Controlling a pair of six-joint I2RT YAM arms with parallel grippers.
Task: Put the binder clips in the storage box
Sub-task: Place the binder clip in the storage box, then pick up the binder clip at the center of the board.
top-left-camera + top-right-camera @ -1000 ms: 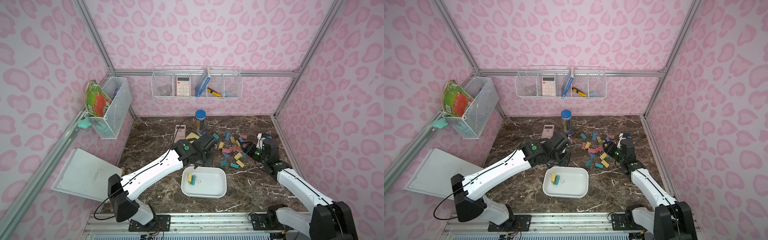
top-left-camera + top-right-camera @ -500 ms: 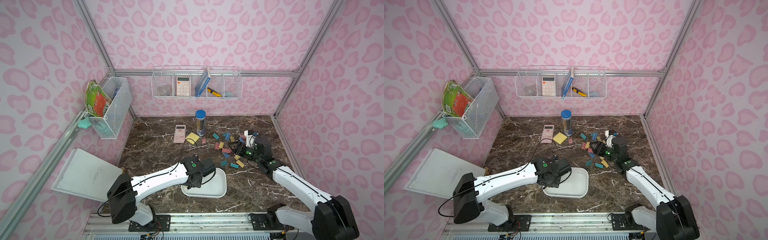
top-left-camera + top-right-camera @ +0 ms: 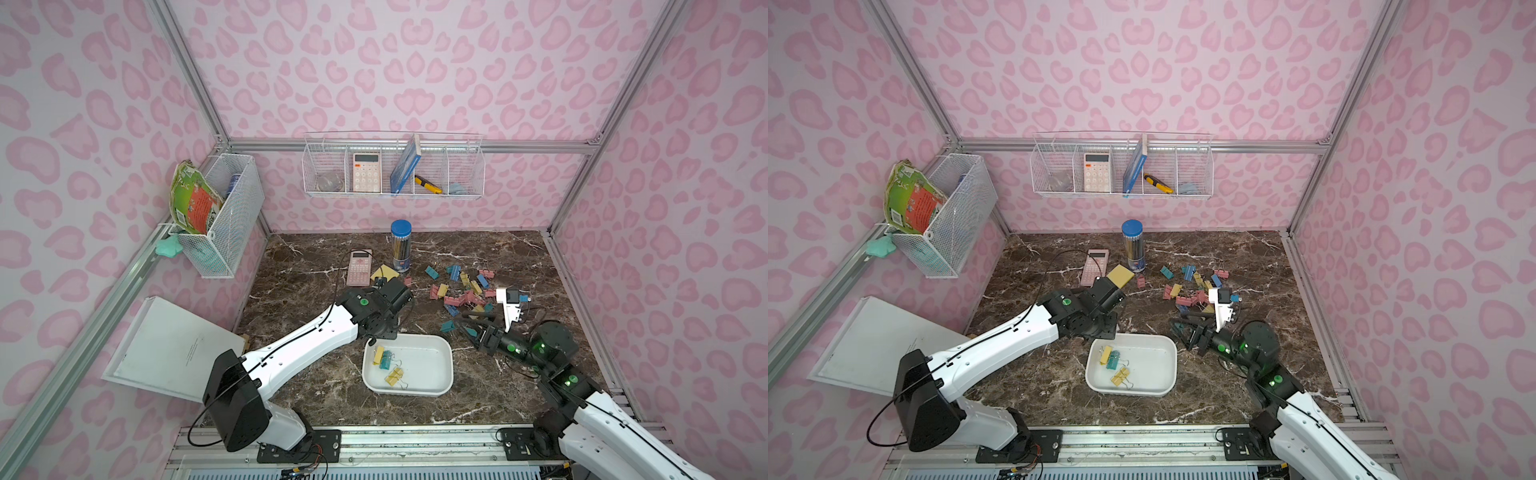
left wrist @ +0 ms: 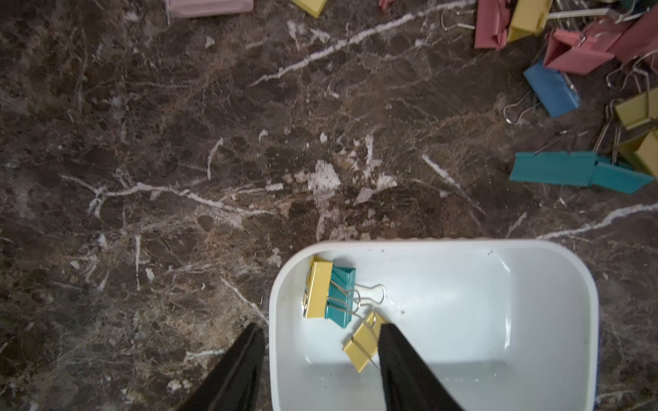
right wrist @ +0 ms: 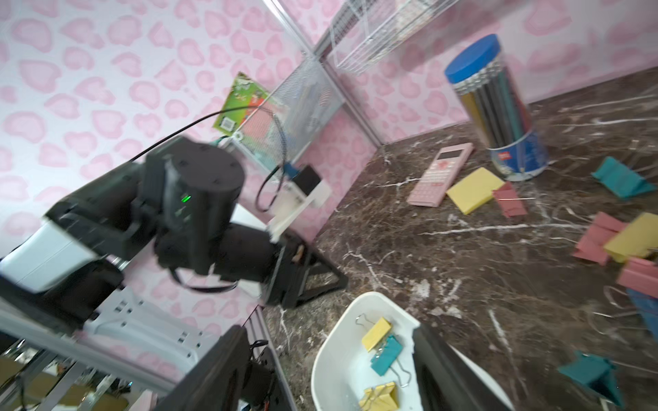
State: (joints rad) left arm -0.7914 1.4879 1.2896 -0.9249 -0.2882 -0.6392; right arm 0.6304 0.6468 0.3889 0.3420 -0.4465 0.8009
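Your left gripper (image 3: 380, 334) hung over the box's (image 3: 446, 353) far-left corner in both top views, jaws hidden beneath the wrist. Three clips (image 3: 386, 361) lay in that end of the box. The others (image 3: 461, 291) were strewn on the table (image 3: 311, 266) behind it, between the pencil tub (image 3: 400, 245) and your right gripper (image 3: 468, 328), which hung high and spread by the far-right corner. A teal clip (image 3: 470, 332) showed between its fingers there; it was merely beneath, not touched. The white camera mount (image 3: 509, 305) covered part of the pile.

From the left wrist, the fingers (image 4: 402, 359) stood apart with nothing pinched: one over bare table, one over the box floor, with a yellow clip (image 4: 363, 343) lying just beside it. Another yellow one and a teal one touched each other nearer the corner. The box's near end was cut off.

From the right wrist, everything was smeared, yet the fingers (image 5: 441, 359) were plainly wide and empty. You saw the box between them and a teal clip (image 5: 591, 373), perhaps the same one, on the table outside one finger.

By their look the clips were light, stiff and slick on the painted faces, with thin springy handles that hook neighbours. You would have done best to pinch one across the folded body, not the wire loops, choosing a loner at the pile's edge. How many remained you could not count.
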